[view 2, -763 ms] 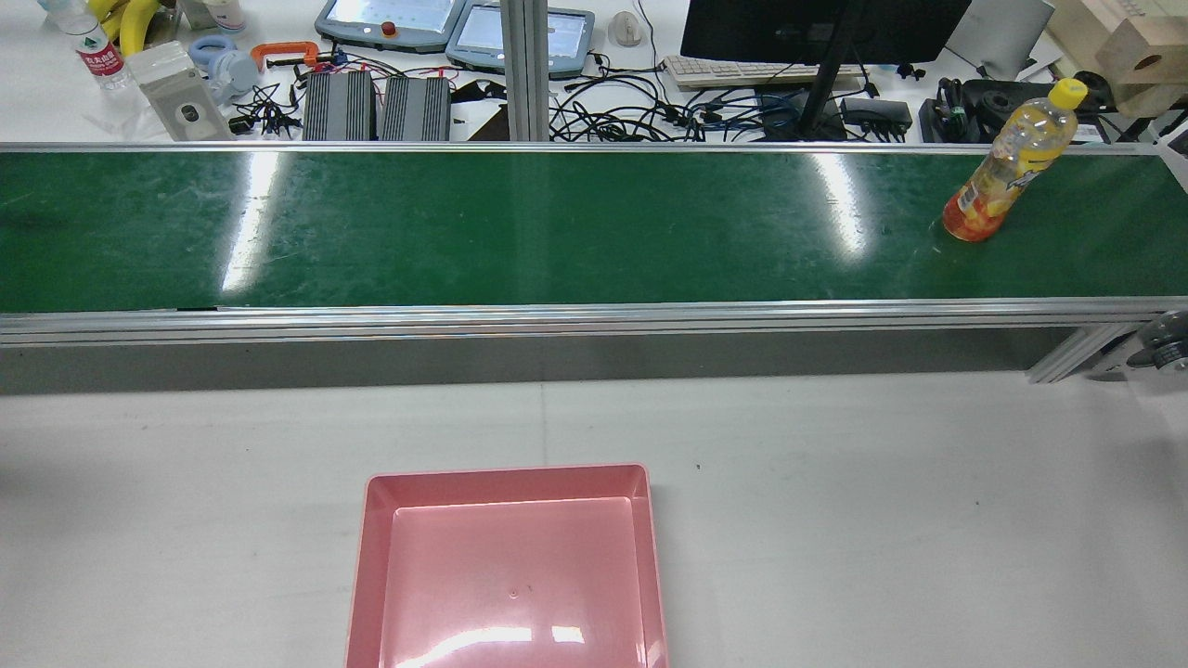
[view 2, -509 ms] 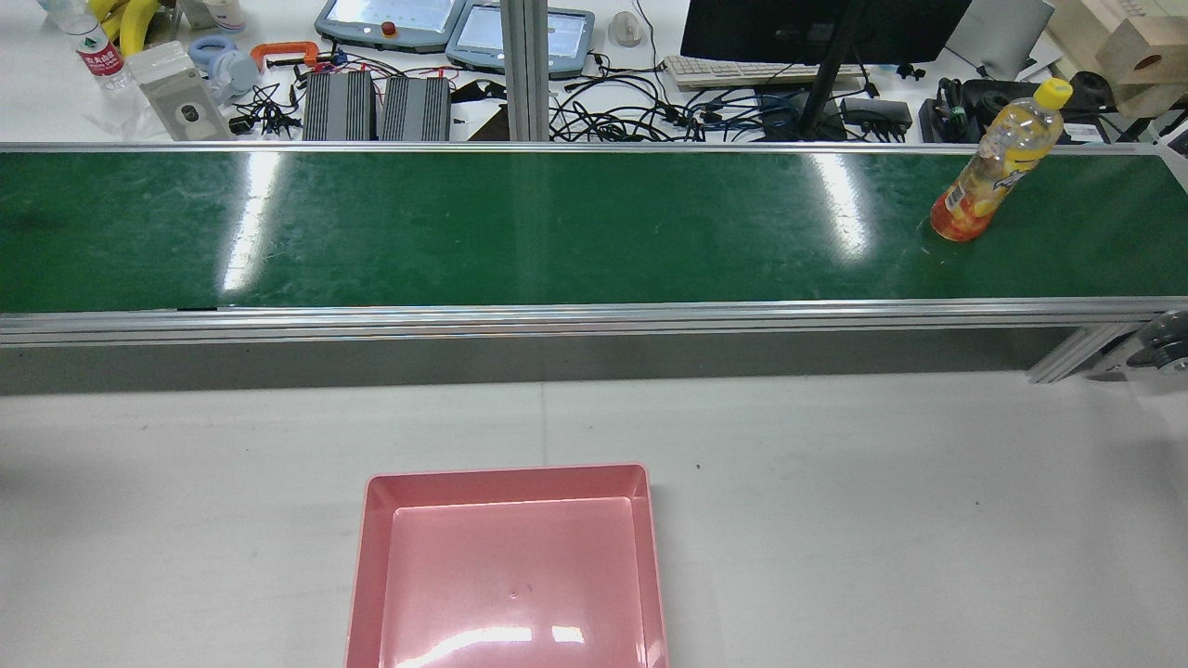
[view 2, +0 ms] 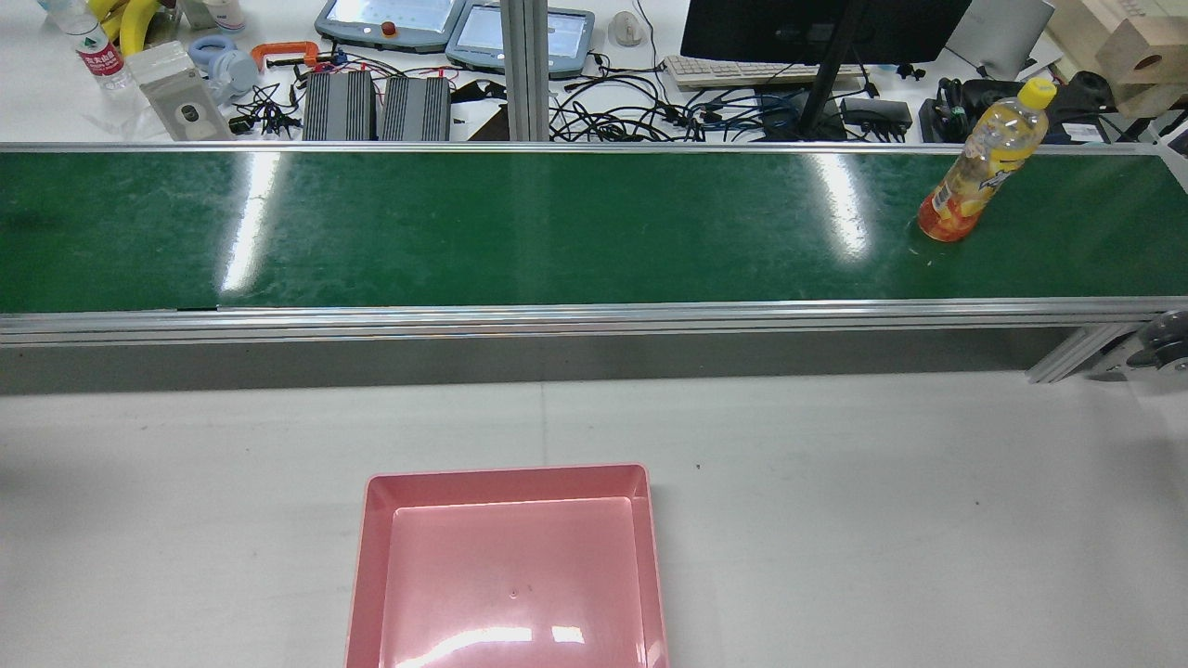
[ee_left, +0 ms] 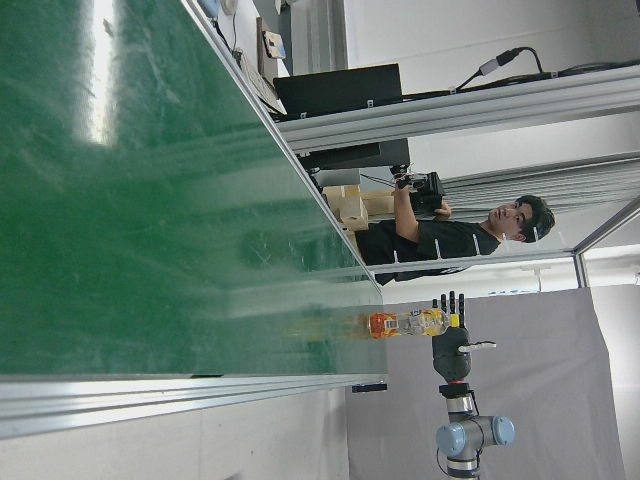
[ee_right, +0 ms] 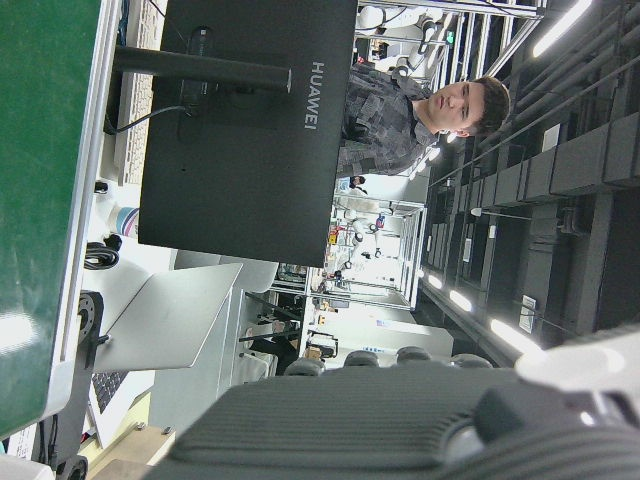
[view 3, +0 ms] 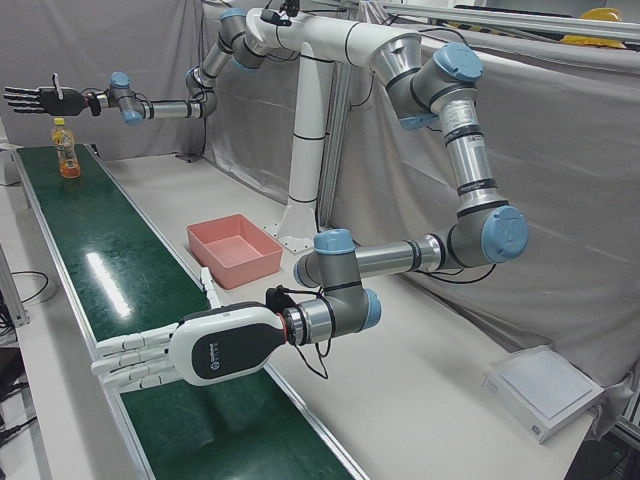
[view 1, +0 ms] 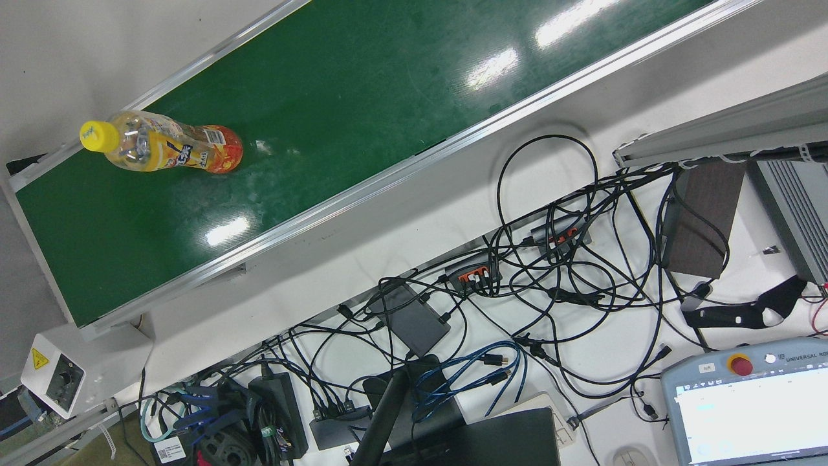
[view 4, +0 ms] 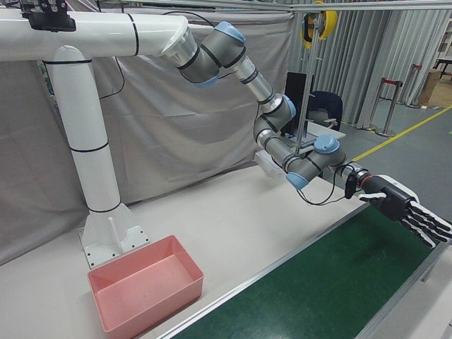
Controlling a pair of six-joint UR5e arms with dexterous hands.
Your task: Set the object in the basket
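An orange-drink bottle (view 2: 979, 176) with a yellow cap stands upright on the green conveyor belt (view 2: 557, 232), at the right end in the rear view. It also shows in the front view (view 1: 168, 150), the left-front view (view 3: 66, 150) and the left hand view (ee_left: 405, 323). The empty pink basket (view 2: 506, 475) sits on the white table, seen also in the left-front view (view 3: 262, 262) and the right-front view (view 4: 152, 307). My right hand (view 3: 35, 97) is open, at cap height just past the bottle, not touching it. My left hand (view 3: 150, 360) is open over the belt's far other end (view 4: 406, 208).
Beyond the belt lies a desk with tangled cables (view 1: 550, 259), a monitor (view 2: 817, 28) and teach pendants (view 2: 390, 20). The white pedestal (view 3: 300, 180) stands behind the basket. A white control box (view 1: 55, 372) sits at the belt's end.
The bottle has moved a little to the left along the belt in the rear view. The basket has not moved.
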